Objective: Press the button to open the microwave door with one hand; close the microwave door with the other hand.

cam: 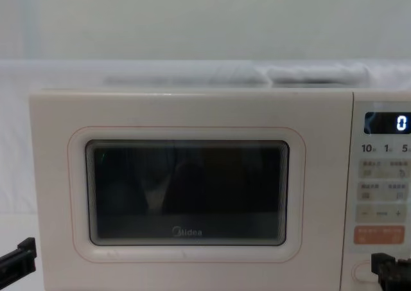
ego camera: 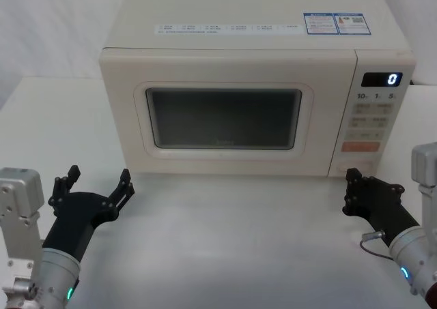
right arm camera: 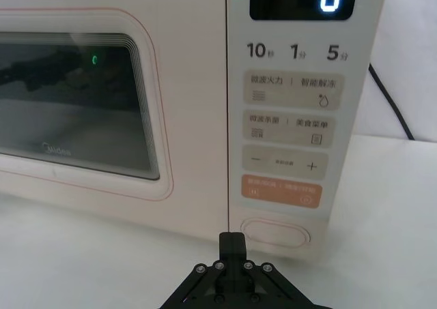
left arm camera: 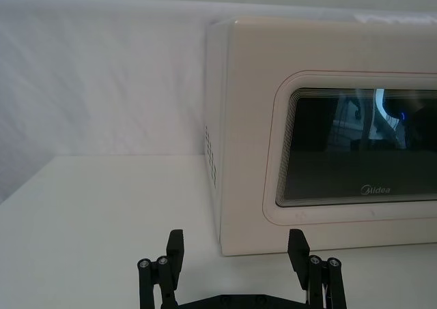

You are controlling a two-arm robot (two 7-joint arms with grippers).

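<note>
Button point(right arm camera: 274, 232) just ahead of right tool point(right arm camera: 232, 243) (fingers together), apart.

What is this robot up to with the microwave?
A two-armed robot faces a cream-white microwave whose door with its dark window is shut. Its right gripper, fingers closed together, is lined up just in front of the wide oval cream-white button at the bottom of the control panel, not yet clearly pressing it. Its left gripper waits open on the white table near the door's left edge.

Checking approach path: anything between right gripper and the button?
Nothing: right wrist view shows right gripper, shut, just before the button, only bare table beneath.
</note>
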